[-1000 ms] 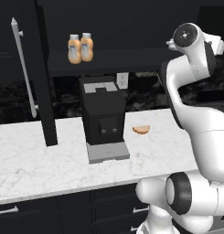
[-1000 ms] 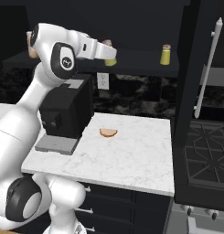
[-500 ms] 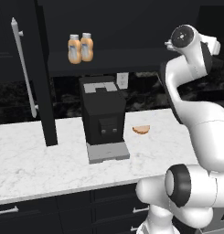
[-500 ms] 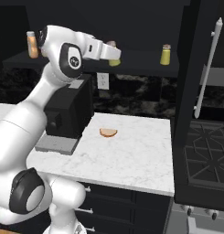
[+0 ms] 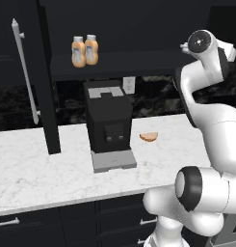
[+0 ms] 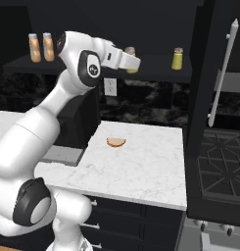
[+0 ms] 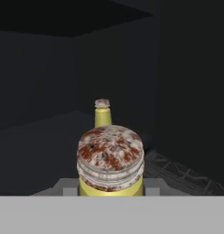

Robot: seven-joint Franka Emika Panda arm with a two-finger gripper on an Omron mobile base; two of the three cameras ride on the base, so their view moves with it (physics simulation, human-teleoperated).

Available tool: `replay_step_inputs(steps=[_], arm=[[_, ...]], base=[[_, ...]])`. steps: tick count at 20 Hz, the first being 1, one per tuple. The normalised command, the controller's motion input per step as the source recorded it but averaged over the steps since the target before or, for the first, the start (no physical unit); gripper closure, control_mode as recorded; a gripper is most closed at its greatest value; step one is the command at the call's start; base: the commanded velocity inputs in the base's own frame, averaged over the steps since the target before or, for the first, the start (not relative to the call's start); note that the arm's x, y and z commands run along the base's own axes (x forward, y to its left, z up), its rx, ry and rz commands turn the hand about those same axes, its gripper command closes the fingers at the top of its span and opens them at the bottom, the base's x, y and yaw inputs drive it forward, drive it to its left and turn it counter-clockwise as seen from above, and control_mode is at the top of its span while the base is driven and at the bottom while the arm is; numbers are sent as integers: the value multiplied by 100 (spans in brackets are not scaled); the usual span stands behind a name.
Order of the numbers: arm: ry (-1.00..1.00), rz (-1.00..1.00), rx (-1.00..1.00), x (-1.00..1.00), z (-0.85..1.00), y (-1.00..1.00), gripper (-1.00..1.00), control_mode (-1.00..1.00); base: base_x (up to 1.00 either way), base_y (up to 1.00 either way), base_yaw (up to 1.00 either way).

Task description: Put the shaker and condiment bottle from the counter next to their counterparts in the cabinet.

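The white arm rises from its base in front of the desk (image 6: 141, 171), bends at a high elbow and reaches forward at cabinet-shelf height, with the forearm and hand roughly level and pointing into the open cabinet (image 6: 156, 73). In the right base view the gripper (image 6: 132, 62) sits at the front of the dark shelf, and a yellow-green shaker (image 7: 110, 164) with a mottled cap is clamped between its narrowly set fingers. In the hand view the shaker stands upright right in front of the camera, the two finger tips (image 7: 152, 186) pressed against its sides low down. Whether its base touches the shelf cannot be told.

Farther along the shelf stands the second shaker (image 6: 177, 59), upright and well apart from the held one; in the hand view it appears directly behind the held shaker's cap. At the far left end of the same shelf two orange bottles (image 5: 84, 50) with pale caps stand side by side, just beside each other.

On the desk below, a black coffee machine (image 5: 109, 124) stands against the wall, and a small brown piece of bread (image 6: 115, 142) lies on the marble near it. The cabinet door with its long silver bar handle (image 6: 222, 73) stands open to the right.
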Motion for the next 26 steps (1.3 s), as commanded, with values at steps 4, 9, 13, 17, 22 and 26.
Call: replay_step_inputs(steps=[4, 9, 13, 17, 22, 26], arm=[[-10, 0, 9, 16, -18, -9, 100, -100], [-15, 0, 1, 17, 0, 0, 100, -100], [-6, 0, 6, 15, -3, 0, 100, -100], [0, 0, 9, 18, -2, 0, 100, -100], [0, 0, 0, 24, 0, 0, 100, -100], [0, 0, -1, 24, -20, -1, 100, -100]], base=[[0, 0, 0], [0, 0, 0], [0, 0, 0], [0, 0, 0], [0, 0, 0], [0, 0, 0]])
